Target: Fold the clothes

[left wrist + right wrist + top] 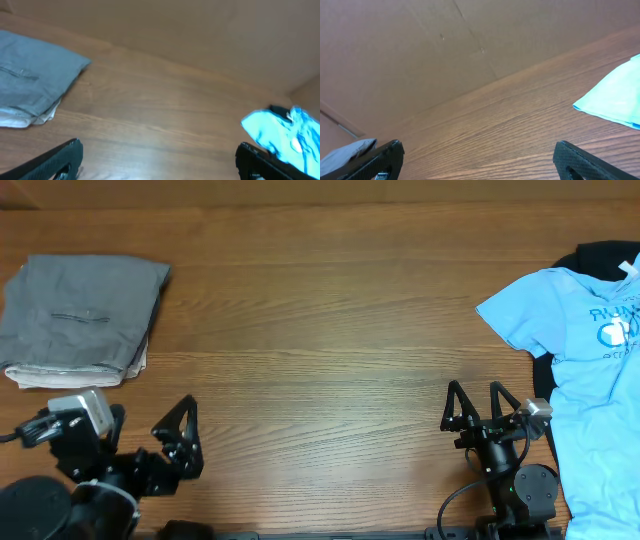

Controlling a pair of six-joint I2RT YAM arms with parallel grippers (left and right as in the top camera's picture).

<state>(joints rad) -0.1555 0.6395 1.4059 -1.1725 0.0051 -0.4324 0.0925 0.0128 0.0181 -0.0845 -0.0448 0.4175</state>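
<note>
- Table (320, 310): wood.
- Blue tee (590, 370): 3 o'clock edge, spread over dark cloth (610, 252).
- Shorts (85, 315): 10 o'clock, folded flat on beige cloth (70, 376). Likely light, soft and limp; pinch the waistband or a folded edge.
- Left gripper (150, 418), 7 o'clock, and right gripper (474, 390), 5 o'clock: jaws wide, empty.

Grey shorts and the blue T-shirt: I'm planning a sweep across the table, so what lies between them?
Only bare wooden table; the overhead view shows nothing between the folded grey shorts and the blue T-shirt.
</note>
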